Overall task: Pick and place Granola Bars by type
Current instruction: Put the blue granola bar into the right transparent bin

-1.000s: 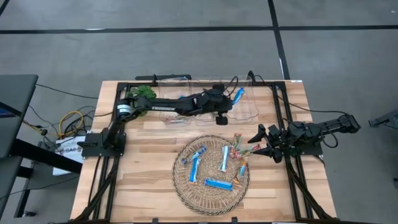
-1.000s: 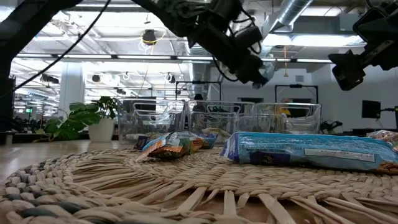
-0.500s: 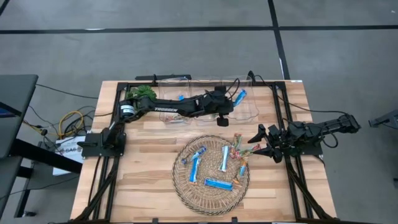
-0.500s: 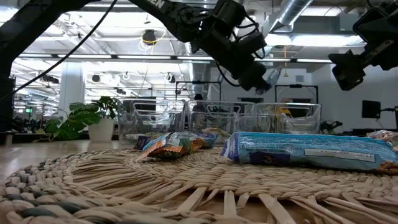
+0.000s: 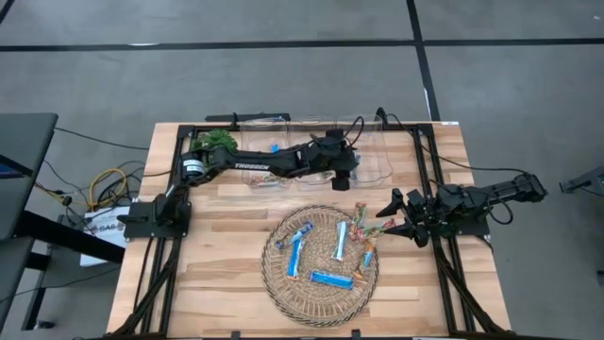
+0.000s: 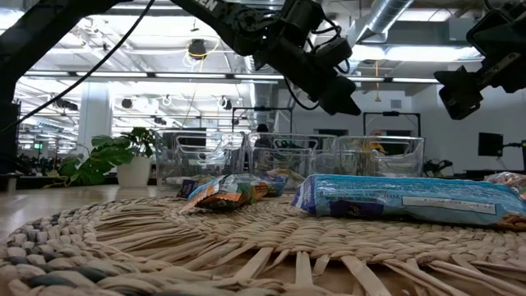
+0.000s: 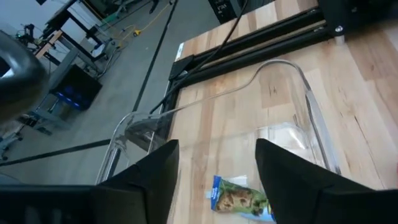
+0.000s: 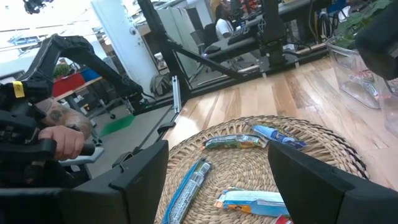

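Several blue Granola Bars [image 5: 300, 247] and a few multicoloured ones [image 5: 361, 217] lie on a round woven mat [image 5: 283, 293]. My left gripper [image 5: 351, 159] hangs open over the right-hand clear bin [image 5: 377, 162] at the far side. A blue bar [image 7: 239, 199] lies in that bin below and between its fingers, touching neither. Another blue bar [image 5: 274, 147] and multicoloured wrappers [image 5: 269, 182] lie in the left clear bin. My right gripper [image 5: 396, 215] waits open at the table's right side, beside the mat.
A potted green plant [image 5: 215, 140] stands at the far left by the bins. Dark frame rails [image 5: 429, 179] run along the table's sides. Beyond the table, a person's hand [image 8: 62, 140] rests on a controller handle. Bare wood lies left of the mat.
My left gripper has opened over the right-hand clear bin and let go of the blue bar. The bar stuck out past its fingers before; now it has dropped into the bin below. The arm itself has stayed where it was.
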Motion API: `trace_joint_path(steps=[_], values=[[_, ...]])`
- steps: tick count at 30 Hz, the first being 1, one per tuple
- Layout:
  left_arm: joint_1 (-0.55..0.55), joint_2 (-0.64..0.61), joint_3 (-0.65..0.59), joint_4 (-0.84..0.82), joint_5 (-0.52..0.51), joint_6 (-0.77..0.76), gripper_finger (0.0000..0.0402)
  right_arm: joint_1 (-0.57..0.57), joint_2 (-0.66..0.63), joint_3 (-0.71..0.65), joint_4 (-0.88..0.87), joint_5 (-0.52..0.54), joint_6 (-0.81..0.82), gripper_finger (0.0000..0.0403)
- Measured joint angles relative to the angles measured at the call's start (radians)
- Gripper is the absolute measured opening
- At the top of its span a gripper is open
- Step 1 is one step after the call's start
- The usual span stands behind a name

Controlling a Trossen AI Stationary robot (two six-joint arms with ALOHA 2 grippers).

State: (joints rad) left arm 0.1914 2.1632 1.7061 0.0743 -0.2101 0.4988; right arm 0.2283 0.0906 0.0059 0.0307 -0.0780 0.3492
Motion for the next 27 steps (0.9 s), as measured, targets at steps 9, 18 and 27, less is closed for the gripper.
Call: trace_joint_path(steps=[9, 18, 27], values=[[-0.069, -0.005, 0.0, -0.021, -0.04, -0.014, 0.0211, 0.0, 0.0, 0.0, 0.0, 0.0, 0.0, 0.0271], [-0.21, -0.062, 0.0, -0.14, -0.04, -0.049, 0.021, 0.0, 0.0, 0.0, 0.0, 0.0, 0.0, 0.0271], [-0.355, -0.092, -0.001, -0.275, -0.066, -0.102, 0.0209, 0.0, 0.0, 0.0, 0.0, 0.0, 0.0, 0.0271]])
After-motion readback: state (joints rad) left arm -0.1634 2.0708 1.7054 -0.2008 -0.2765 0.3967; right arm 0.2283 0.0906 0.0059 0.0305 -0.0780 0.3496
